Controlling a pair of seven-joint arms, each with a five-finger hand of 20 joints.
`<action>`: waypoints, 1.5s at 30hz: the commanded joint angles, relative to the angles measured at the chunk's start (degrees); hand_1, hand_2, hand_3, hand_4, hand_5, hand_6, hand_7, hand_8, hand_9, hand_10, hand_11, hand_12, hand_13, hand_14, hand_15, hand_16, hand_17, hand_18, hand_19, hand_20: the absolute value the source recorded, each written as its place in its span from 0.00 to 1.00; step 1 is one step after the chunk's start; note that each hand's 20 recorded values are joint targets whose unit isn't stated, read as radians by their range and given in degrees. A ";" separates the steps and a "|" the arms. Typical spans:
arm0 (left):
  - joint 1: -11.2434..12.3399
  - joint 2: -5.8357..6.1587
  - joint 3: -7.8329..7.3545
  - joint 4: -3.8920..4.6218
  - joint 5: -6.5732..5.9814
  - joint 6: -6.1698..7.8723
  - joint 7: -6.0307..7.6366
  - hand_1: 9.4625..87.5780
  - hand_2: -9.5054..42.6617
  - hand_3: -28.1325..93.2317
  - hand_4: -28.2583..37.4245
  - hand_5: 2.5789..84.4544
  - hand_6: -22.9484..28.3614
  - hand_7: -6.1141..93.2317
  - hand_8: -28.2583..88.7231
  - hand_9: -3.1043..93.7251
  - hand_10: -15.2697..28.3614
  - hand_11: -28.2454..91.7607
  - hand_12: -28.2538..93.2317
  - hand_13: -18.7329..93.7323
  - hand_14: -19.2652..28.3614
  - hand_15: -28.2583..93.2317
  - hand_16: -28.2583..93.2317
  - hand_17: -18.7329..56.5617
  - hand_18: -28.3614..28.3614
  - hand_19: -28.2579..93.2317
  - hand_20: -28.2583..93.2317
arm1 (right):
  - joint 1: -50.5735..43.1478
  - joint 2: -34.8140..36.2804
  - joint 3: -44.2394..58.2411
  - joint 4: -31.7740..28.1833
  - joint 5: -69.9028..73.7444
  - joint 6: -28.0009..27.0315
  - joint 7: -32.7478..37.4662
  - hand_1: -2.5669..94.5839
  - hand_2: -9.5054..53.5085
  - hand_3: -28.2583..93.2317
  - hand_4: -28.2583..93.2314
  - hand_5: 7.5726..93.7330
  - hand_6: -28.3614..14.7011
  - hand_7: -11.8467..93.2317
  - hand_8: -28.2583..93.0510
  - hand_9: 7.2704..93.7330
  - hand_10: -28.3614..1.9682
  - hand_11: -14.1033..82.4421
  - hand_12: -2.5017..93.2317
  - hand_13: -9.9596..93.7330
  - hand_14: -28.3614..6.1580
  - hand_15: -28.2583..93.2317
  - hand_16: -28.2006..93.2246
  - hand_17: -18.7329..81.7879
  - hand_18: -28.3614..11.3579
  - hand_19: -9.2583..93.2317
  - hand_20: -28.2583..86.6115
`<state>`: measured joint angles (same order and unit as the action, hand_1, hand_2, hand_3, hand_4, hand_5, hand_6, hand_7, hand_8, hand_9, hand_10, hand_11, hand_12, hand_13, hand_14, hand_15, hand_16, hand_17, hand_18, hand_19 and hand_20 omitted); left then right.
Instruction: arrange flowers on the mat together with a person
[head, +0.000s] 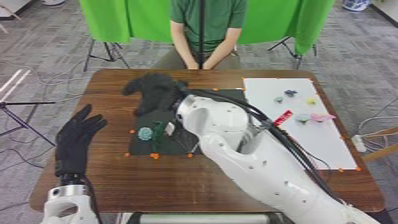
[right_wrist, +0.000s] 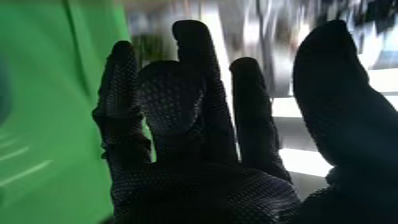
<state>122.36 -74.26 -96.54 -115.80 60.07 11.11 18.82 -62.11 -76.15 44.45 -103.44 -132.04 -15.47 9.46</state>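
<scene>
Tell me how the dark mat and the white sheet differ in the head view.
The dark mat lies nearer the table's middle; the white sheet lies toward its right edge. The white sheet reaches farther from front to back than the dark mat. The dark mat bears a blue-green flower, while the white sheet bears a pink one. Both lie flat, partly hidden by the right arm.

Head view: above the table (head: 115, 185), facing forward and down. Right wrist view: close-range, facing along the roughly level right hand (head: 158, 95). Shared coverage: right hand, green curtain (head: 124, 22).
</scene>
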 joint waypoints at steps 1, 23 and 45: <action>0.84 -0.64 -1.32 -0.03 1.46 -3.33 -0.72 0.14 0.13 0.79 0.01 0.49 0.55 0.18 0.20 0.50 0.67 0.40 0.35 0.51 0.82 0.43 0.25 0.35 0.79 0.35 0.39 | -22.94 8.23 32.00 -16.08 31.61 8.58 -0.54 0.38 0.00 0.84 0.03 0.48 0.74 0.26 0.13 0.75 0.50 0.28 0.22 0.82 0.60 0.76 0.50 0.48 0.22 0.69 0.67; -5.24 -2.09 2.50 1.68 7.89 -10.40 -1.85 0.18 0.14 0.78 0.06 0.52 0.55 0.19 0.19 0.51 0.67 0.40 0.35 0.51 0.82 0.42 0.25 0.35 0.78 0.34 0.39 | -57.79 -5.62 50.92 -18.45 71.69 20.77 -26.47 0.09 0.19 0.90 0.09 0.43 0.70 0.22 0.16 0.43 0.48 0.20 0.17 0.41 0.50 0.31 0.37 0.39 0.33 0.17 0.49; -2.15 -3.05 0.59 0.32 7.09 -9.82 -3.14 0.19 0.14 0.78 0.08 0.53 0.55 0.19 0.19 0.52 0.66 0.40 0.35 0.51 0.82 0.42 0.25 0.34 0.77 0.33 0.38 | -59.25 -6.35 51.03 -18.93 73.02 20.60 -26.38 0.09 0.21 0.91 0.08 0.46 0.70 0.24 0.16 0.47 0.48 0.21 0.18 0.46 0.47 0.34 0.37 0.39 0.34 0.17 0.51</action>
<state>118.46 -76.39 -95.37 -115.00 67.86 1.04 16.72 -120.44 -81.69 95.44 -121.57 -58.95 5.51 -16.76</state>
